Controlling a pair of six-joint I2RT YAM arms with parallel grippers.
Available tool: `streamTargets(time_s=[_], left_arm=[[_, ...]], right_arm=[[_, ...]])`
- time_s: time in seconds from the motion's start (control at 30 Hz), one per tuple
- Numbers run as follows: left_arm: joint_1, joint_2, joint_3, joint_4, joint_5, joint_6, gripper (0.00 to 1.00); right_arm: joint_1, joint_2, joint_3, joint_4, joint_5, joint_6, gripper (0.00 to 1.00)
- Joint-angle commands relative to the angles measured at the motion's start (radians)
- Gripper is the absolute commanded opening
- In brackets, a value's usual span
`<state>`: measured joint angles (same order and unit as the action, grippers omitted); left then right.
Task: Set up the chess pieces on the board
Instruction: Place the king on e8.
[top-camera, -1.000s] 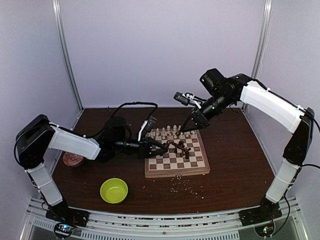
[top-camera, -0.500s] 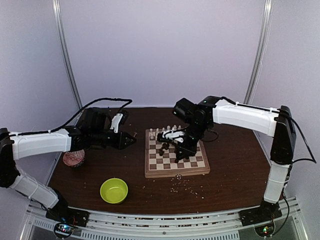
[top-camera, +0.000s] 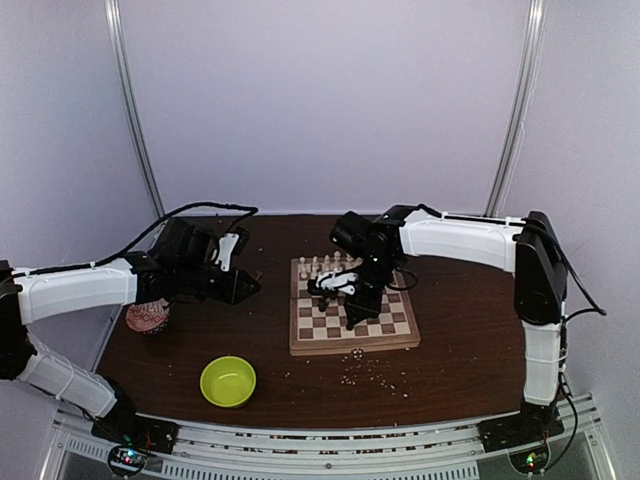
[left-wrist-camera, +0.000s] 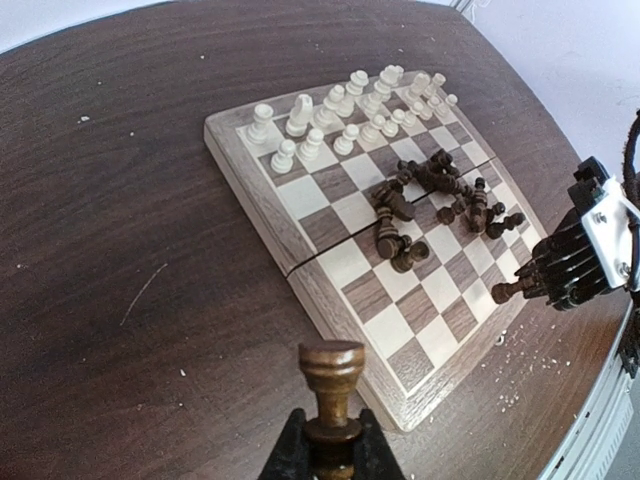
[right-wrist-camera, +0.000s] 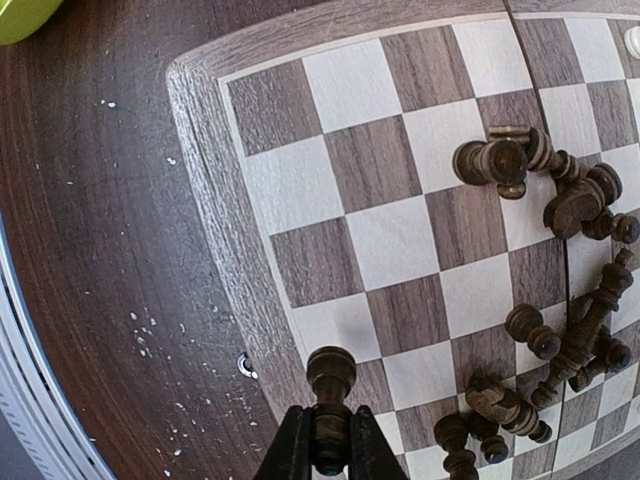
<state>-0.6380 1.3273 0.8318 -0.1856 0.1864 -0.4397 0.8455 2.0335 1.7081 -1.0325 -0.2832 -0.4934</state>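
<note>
Two shifts: left arm (top-camera: 80, 288) off board (top-camera: 352, 347), right arm (top-camera: 455, 238) lower.

Right claw (top-camera: 356, 312) over the board (top-camera: 352, 345); left claw (top-camera: 248, 287) beside it

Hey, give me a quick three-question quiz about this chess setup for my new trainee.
1. True or false: the cream pieces stand in rows along the board's far edge.
2. The left gripper holds: A) nothing, B) a dark piece, C) a cream piece?
3. How do the loose dark pieces mid-board lie?
Key: 1 true; 2 B; 3 toppled in a heap.
</note>
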Motion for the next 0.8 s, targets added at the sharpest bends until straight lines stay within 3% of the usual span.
streamTargets(time_s=[0.0, 0.77], left_arm=[[0.004, -0.017, -0.013, 0.019, -0.008, 0.002, 0.03], [0.004, 0.02, -0.001, -0.004, 0.039, 0.013, 0.03]], right_arm=[[0.013, 0.015, 0.017, 0.02, 0.023, 0.005, 0.01], [0.02, 0.036, -0.009, 0.04, 0.019, 0.005, 0.11]])
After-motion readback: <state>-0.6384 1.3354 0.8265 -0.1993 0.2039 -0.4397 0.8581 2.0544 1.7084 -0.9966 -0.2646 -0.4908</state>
